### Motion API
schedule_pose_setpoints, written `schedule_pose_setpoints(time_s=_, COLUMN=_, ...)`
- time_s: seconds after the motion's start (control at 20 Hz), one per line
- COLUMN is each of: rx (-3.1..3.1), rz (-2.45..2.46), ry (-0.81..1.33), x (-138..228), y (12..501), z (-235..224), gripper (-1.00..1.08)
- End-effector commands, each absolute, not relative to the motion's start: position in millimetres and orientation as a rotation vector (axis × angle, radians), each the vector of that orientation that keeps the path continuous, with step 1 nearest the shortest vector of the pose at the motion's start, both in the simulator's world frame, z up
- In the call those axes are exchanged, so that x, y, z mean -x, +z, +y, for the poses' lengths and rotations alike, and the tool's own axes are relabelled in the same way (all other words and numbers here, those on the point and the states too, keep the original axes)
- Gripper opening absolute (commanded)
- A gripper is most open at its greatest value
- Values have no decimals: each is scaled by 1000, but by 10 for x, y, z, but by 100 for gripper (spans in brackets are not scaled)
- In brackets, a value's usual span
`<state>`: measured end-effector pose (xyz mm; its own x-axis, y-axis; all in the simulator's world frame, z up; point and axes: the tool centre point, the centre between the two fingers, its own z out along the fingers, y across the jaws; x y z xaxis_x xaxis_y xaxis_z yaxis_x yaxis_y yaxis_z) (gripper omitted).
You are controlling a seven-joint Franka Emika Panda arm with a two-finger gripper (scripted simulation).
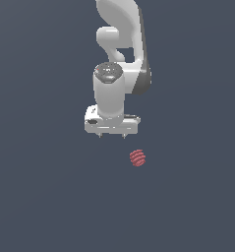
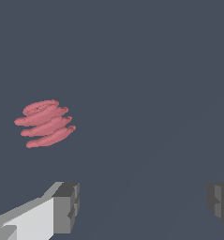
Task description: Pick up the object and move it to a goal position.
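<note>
Your gripper [image 1: 112,136] hangs with its two short fingertips pointing down, and it holds nothing. In the wrist view you get the better read: the gripper [image 2: 141,206] has its jaws spread wide, one grey pad at each side of the frame with bare dark floor between them. Look at the fingers [image 2: 66,206] there, blocky and grey at the tips, white further back on the one you see most of. Nothing sits between them.

Now the object [image 1: 137,158], and you can spot it right away in the exterior view: a small red lump with horizontal ridges, like a stack of discs, much smaller than the white hand above it. It lies below the gripper in that picture and off toward the exterior view's right, just past the end of the hand's crossbar. It is near the gripper but clear of it, no contact at all.

Switch to the wrist view and the object [image 2: 45,123] shows up large, red, its ridges tilted a little. It sits outside the span of the jaws, beyond one finger rather than between the pair.

Up above, the arm [image 1: 120,44] rises white and curved out of the exterior view's top edge.
</note>
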<state>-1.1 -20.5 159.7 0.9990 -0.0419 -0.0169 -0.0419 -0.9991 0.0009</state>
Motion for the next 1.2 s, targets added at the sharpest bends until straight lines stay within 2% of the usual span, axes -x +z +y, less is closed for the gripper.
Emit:
schedule_pose_setpoints(time_s=0.0, rx=-3140, rz=-66, ry=-26, x=11, y=1597, z=-205, gripper=100)
schedule_pose_setpoints(time_s=0.35, rx=-3163, rz=-41, ry=-60, x=56, y=1483, z=107, gripper=100)
schedule_pose_setpoints(time_s=0.6, rx=-3167, rz=-47, ry=-65, x=70, y=1476, z=134, gripper=100)
schedule_pose_setpoints(time_s=1.15, rx=-3144, rz=222, ry=-38, x=-167, y=1241, z=481, gripper=100)
